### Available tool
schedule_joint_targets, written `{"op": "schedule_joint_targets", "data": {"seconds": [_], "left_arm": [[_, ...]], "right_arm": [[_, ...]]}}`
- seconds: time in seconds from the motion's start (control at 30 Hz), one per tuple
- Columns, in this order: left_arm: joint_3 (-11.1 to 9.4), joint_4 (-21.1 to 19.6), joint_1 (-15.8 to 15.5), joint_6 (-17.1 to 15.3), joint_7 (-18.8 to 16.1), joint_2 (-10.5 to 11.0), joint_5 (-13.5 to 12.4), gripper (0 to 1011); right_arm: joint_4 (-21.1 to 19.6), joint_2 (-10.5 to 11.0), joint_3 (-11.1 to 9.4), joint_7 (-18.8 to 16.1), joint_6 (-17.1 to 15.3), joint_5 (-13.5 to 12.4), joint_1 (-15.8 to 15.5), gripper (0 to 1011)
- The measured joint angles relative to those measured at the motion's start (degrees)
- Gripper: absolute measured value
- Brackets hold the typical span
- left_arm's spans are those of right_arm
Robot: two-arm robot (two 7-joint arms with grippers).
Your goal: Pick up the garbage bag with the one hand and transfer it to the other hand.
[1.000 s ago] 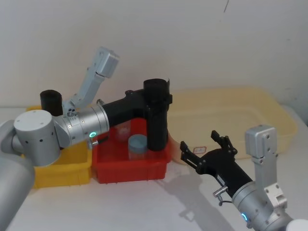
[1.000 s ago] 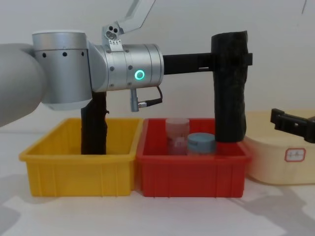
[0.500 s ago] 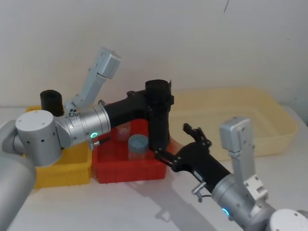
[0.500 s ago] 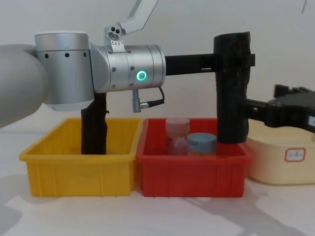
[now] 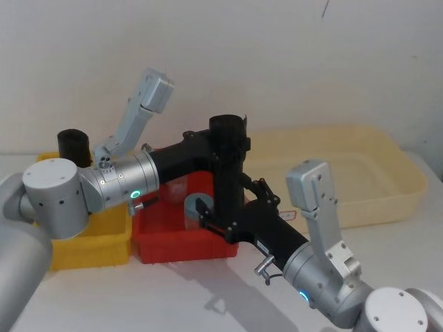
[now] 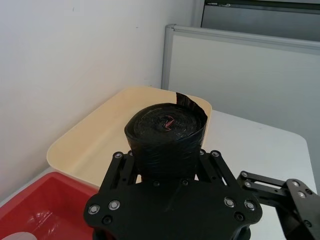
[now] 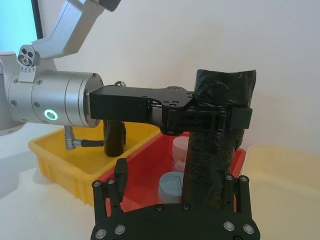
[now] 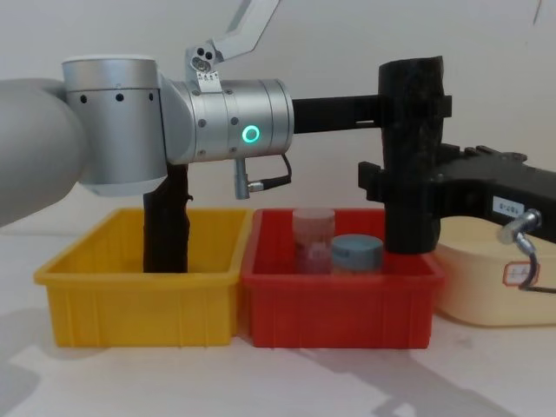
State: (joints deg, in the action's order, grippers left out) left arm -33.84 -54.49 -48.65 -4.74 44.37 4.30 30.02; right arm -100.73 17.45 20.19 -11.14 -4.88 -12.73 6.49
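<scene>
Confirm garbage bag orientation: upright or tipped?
Upright. The garbage bag stands vertical over the red bin, left claw shut near its top, right claw open around its lower part.

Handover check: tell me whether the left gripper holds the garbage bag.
Yes, the left gripper clamps the garbage bag near its top.

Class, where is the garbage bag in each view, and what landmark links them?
Head view: garbage bag upright at centre, above the red bin.
Chest view: garbage bag upright, right of centre, at the bin's right end.
Left wrist view: garbage bag end-on, clamped in the left gripper.
Right wrist view: garbage bag upright, inside the open right gripper.
Shared landmark: the red bin.
</scene>
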Motion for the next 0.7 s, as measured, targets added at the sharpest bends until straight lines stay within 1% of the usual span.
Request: {"op": "schedule_joint_targets", "data": {"seconds": [0.27, 0.7], "left_arm": [[0.0, 0.1, 0.0, 0.0, 0.0, 0.0, 0.0, 439], [0.0, 0.1, 0.0, 0.0, 0.0, 0.0, 0.0, 439]], "right_arm": [[1.7, -0.8, -0.2, 0.0, -0.3, 0.4, 0.9, 1000], [4.8, -2.1, -1.4, 0.0, 0.0, 0.7, 2.2, 1000]]}}
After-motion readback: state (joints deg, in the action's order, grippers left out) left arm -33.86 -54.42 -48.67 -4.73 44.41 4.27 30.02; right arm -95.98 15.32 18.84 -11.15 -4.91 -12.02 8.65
